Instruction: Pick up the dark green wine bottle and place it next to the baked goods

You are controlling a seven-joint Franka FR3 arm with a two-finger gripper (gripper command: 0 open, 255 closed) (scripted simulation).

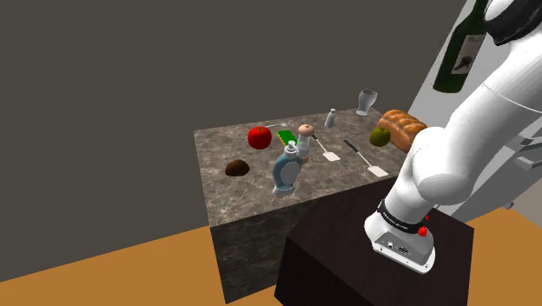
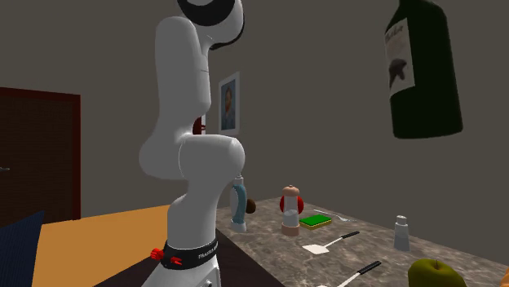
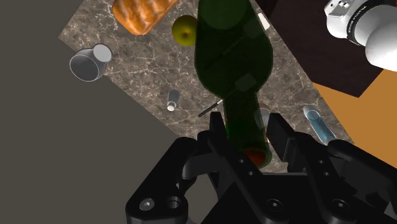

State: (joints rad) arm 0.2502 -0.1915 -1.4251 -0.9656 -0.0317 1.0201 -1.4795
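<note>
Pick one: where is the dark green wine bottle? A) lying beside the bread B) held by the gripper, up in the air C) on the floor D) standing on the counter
B: the gripper clasps the wine bottle by the neck in the wrist view; the shoulder view shows it high above the counter.

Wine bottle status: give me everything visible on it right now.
The wine bottle is dark green, glassy and see-through in the wrist view, with a white label bearing dark print. It hangs base down, roughly upright, high above the marble-look table, touching nothing there. The gripper is shut on its neck, fingers clasping either side.
</note>
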